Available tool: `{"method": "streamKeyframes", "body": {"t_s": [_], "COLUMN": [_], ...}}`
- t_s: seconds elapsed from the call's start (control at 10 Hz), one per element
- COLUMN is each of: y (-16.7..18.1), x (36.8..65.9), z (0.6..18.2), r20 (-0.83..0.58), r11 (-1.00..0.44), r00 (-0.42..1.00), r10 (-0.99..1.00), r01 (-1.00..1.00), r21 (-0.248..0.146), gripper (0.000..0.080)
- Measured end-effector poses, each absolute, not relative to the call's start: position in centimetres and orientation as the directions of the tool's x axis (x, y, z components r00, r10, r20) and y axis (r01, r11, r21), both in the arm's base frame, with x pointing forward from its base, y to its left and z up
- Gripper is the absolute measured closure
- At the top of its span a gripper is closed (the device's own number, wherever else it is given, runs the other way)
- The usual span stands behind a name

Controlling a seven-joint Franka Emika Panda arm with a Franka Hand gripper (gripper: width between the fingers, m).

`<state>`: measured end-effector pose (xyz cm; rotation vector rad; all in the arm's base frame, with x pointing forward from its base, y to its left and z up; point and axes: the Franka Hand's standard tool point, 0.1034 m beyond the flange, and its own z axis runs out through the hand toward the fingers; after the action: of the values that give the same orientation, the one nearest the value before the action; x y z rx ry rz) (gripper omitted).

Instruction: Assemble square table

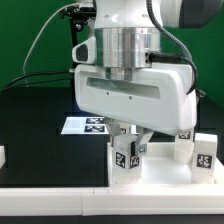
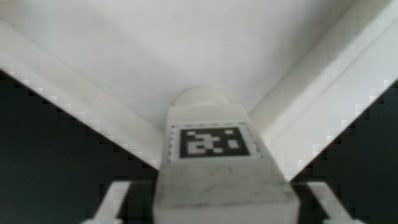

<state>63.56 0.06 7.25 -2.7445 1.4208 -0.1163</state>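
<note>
Claw [image 1: 128,150] partly closed, clenched on tagged leg [image 2: 217,160], fingers [image 2: 114,200] pressing both sides; square top [image 2: 196,50] lies just below the claw.

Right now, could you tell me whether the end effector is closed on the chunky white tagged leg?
Shut on it: the end effector has a finger on each side of the chunky white tagged leg.

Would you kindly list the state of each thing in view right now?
gripper: closed on a table leg, a finger on each side.
held leg: upright, tag facing the exterior camera.
table top: lying flat under the held leg.
other legs: standing in the table top's corners at the exterior view's right.
marker board: flat on the black surface.
</note>
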Motion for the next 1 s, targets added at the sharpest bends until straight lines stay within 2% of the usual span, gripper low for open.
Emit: {"method": "streamKeyframes", "body": {"t_s": [0.2,0.3,0.4,0.5,0.6,0.7,0.9,1.0], "y": [0.04,-0.10,-0.34,-0.26,0.02,0.08,-0.07,-0.07], "x": [63.56,63.56,63.49,63.30,63.31,63.44,63.51,63.52], "z": [7.25,7.25,7.26,7.26,7.22,7.25,7.20,7.20], "r20": [0.037,0.021,-0.008,-0.036,-0.067,-0.081,-0.109,-0.112], "r11": [-0.504,-0.411,-0.281,-0.121,0.061,0.179,0.341,0.373], "r00": [0.503,0.411,0.283,0.125,-0.055,-0.172,-0.330,-0.362], "r10": [-0.863,-0.912,-0.959,-0.992,-0.996,-0.982,-0.938,-0.925], "r01": [-0.860,-0.907,-0.955,-0.989,-0.995,-0.980,-0.936,-0.923], "r21": [-0.081,-0.091,-0.097,-0.083,-0.082,-0.086,-0.094,-0.091], "gripper": [0.0514,0.0514,0.0514,0.0514,0.0514,0.0514,0.0514,0.0514]}}
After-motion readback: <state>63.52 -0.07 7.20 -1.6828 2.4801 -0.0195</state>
